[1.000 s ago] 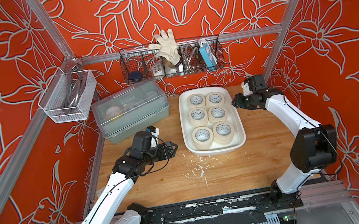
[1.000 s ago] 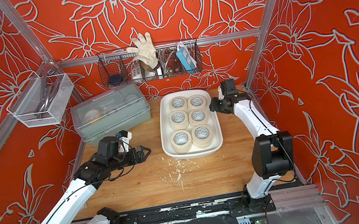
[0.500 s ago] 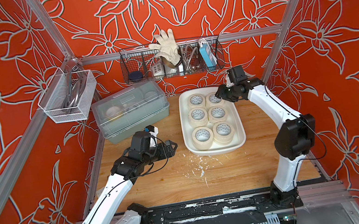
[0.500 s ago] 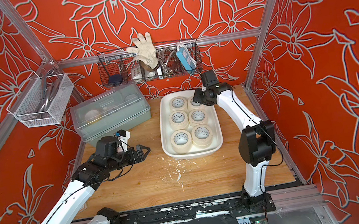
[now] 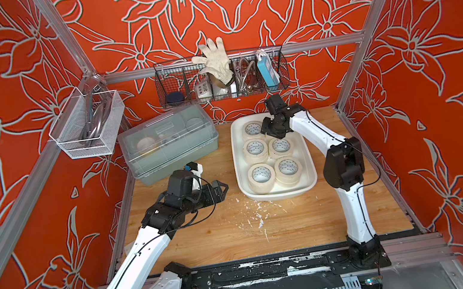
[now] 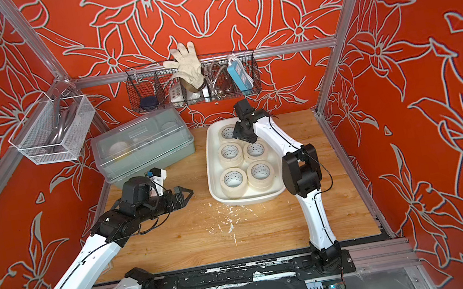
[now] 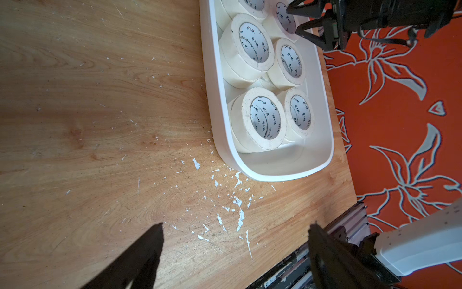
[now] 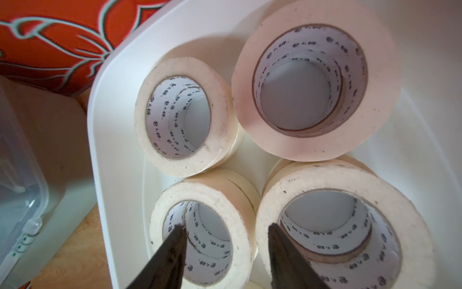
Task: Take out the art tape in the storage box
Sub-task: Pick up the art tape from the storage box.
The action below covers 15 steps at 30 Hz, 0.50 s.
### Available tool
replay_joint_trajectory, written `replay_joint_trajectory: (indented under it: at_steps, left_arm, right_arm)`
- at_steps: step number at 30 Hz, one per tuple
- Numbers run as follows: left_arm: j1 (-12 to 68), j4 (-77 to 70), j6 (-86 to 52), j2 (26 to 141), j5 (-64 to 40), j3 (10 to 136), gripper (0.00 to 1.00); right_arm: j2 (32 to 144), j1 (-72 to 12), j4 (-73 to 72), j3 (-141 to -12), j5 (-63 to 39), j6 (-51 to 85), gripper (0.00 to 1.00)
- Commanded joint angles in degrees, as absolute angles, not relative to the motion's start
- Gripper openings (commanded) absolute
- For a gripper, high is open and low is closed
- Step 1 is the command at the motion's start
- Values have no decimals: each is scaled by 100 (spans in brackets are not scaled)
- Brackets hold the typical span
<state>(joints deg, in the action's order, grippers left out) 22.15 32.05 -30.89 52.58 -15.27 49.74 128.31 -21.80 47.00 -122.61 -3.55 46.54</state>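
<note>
Art tape [image 5: 251, 180]: six stacks in one storage box [image 5: 279, 193]; left fingers [image 7: 140, 257], right fingers [image 8: 170, 260] apart, empty.

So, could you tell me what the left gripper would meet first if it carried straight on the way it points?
Probably the side wall of the white box, near its front corner; the open left gripper points at it, though height is unclear.
</note>
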Motion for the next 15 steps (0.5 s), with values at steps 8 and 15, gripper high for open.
replay_joint_trajectory:
  at_steps: [8, 15]
  left_arm:
    - [2241, 3129, -3096, 5120, -1843, 4983, 89]
    - [2242, 3120, -3102, 5040, -1812, 5009, 89]
  right_arm:
    - [13770, -2221, 5015, -13411, -308, 4901, 56]
    - [14034, -2215, 4761, -13574, -143, 5116, 56]
